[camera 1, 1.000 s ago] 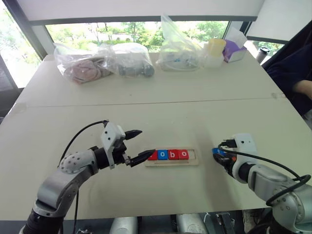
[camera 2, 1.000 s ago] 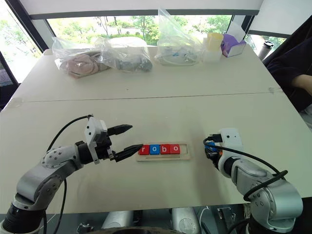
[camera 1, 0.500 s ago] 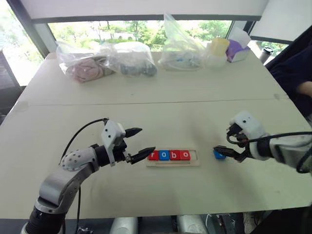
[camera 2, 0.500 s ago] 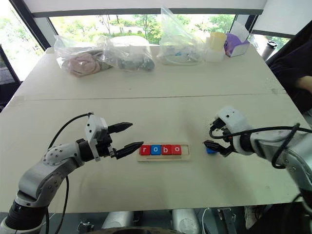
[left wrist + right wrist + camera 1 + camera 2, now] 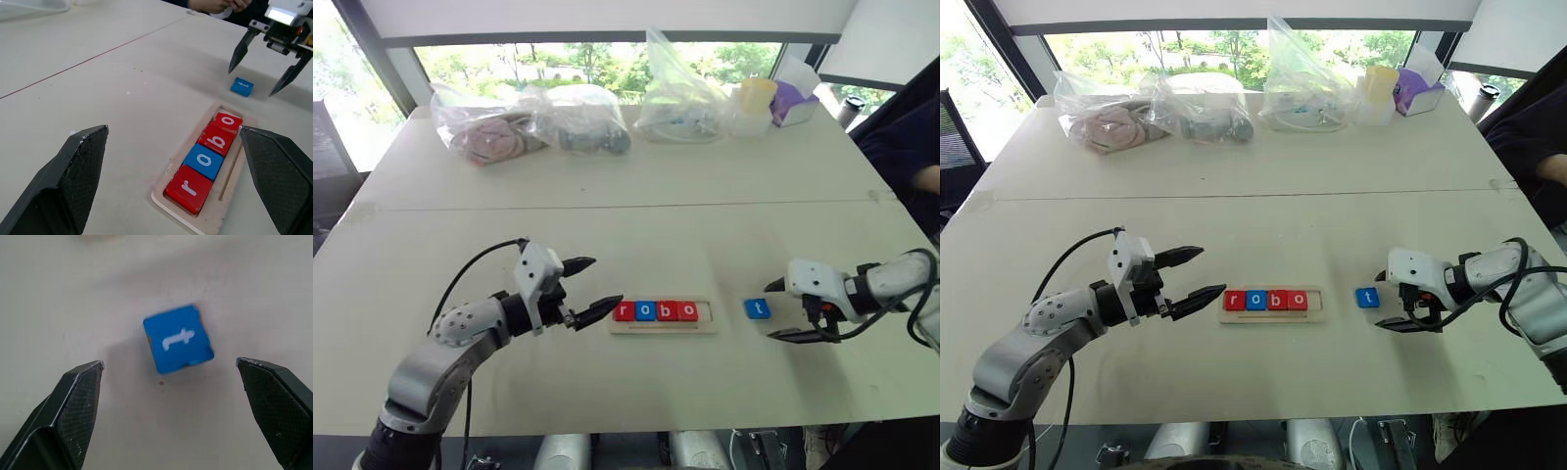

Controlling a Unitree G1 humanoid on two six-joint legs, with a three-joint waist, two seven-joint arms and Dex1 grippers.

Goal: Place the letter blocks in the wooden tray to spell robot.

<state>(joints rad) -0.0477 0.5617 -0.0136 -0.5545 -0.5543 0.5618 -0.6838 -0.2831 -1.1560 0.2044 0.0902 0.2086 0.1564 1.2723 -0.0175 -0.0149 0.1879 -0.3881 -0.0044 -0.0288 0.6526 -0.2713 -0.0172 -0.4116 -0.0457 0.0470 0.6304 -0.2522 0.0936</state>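
On the counter (image 5: 636, 235), the left hand (image 5: 587, 289) hovers fingers apart beside the wooden tray (image 5: 663, 321) holding red r, blue o, red b, red o, while the blue t block (image 5: 757, 308) lies flat just before the right hand (image 5: 787, 309), fingers spread.

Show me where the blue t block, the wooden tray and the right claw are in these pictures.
blue t block (image 5: 757, 308): left eye view, middle of its top face.
wooden tray (image 5: 704, 313): left eye view, bare slot at its right end.
right claw (image 5: 775, 310): left eye view, midway between its open fingertips.
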